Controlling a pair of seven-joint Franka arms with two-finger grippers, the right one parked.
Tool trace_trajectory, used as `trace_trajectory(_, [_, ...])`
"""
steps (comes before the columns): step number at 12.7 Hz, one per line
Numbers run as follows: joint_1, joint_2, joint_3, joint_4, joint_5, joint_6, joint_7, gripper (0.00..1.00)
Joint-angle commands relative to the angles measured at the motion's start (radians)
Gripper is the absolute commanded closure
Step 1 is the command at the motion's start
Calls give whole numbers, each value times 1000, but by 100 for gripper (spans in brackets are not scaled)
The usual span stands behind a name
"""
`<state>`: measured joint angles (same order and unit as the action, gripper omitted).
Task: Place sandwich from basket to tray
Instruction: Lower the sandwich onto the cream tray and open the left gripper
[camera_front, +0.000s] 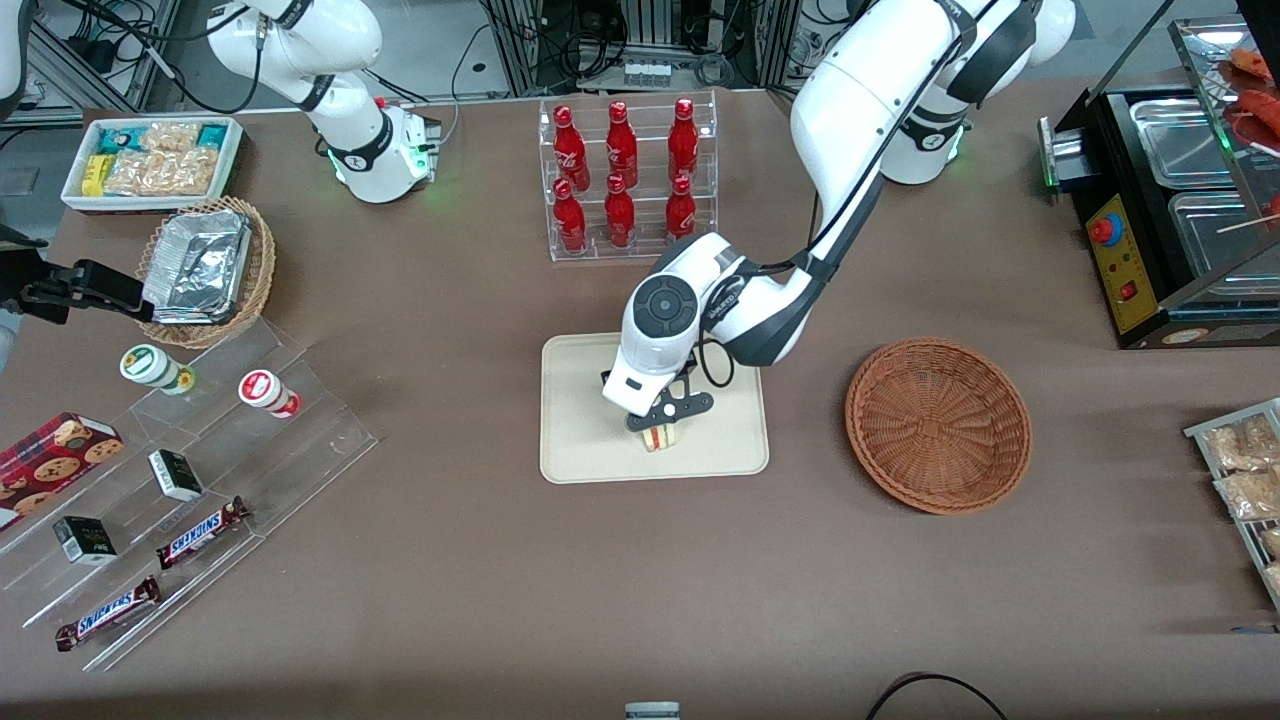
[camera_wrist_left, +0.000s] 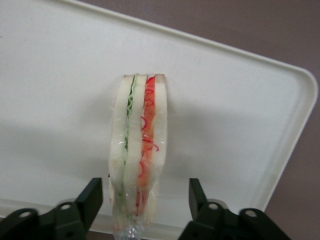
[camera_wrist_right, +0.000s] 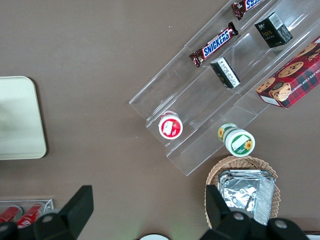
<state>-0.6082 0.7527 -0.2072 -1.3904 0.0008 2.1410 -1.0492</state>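
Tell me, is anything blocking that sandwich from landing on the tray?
Nothing visible. The sandwich already stands on the tray, between the open claw fingers, which don't touch it. The basket sits empty beside the tray.

You have even, bright overhead light on the table (camera_front: 480, 560), with soft short shadows. The gripper (camera_wrist_left: 145, 200), fingers spread, casts a broad grey shadow across the tray (camera_wrist_left: 235, 115). The sandwich (camera_wrist_left: 137, 150) wrapper blurs nearest the lens. The foil trays (camera_front: 197, 265) glare.
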Motion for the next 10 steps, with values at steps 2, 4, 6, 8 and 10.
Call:
trace_trajectory(2, [-4, -82, 17, 37, 4, -123, -9, 0])
trace_trajectory(4, [4, -125, 23, 54, 4, -194, 1, 0])
trace_trajectory(6, [48, -174, 23, 54, 2, -260, 107, 0])
trace_trajectory(8, [85, -234, 26, 44, 5, -318, 216, 0])
trace_trajectory(10, [192, -297, 23, 31, -2, -416, 382, 0])
